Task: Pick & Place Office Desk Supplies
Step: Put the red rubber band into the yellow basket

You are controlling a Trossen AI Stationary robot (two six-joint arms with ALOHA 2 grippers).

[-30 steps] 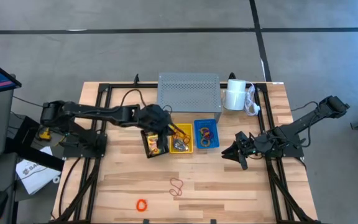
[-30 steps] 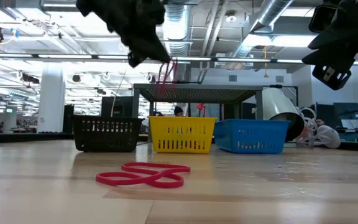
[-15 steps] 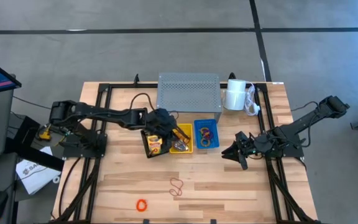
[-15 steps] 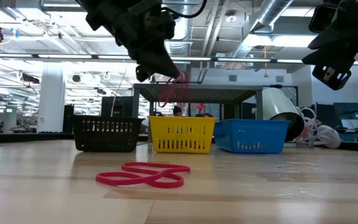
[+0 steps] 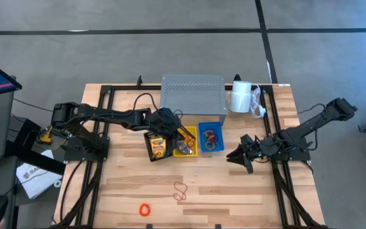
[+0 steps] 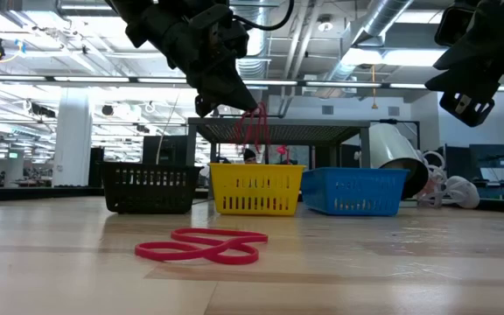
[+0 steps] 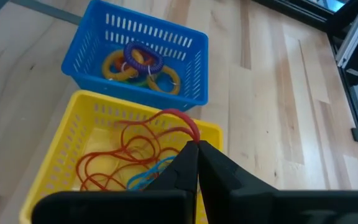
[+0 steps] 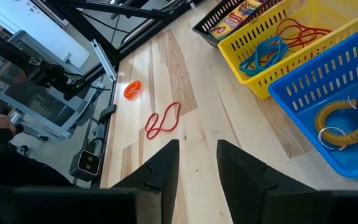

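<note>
My left gripper hangs over the yellow basket, shut on a red rubber band. That basket also holds thin red and blue bands. Beside it, the black basket holds crayon boxes, and the blue basket holds coiled rings. A red band and an orange one lie on the bare wood near the front edge. My right gripper waits open at the table's right, with nothing between its fingers. My left gripper pinches the red rubber band's upper end between its two fingertips. The fingers slant down from the table's left. The band hangs slack below them, above the yellow basket's rim.
A grey perforated riser stands behind the baskets, with a white roll to its right. Black frame rails run along both table sides. Bare wood lies in front of the baskets around the loose bands.
My left gripper has carried the red band toward the table's right and slightly down, staying over the yellow basket. It has stayed shut, and the band still dangles below it.
</note>
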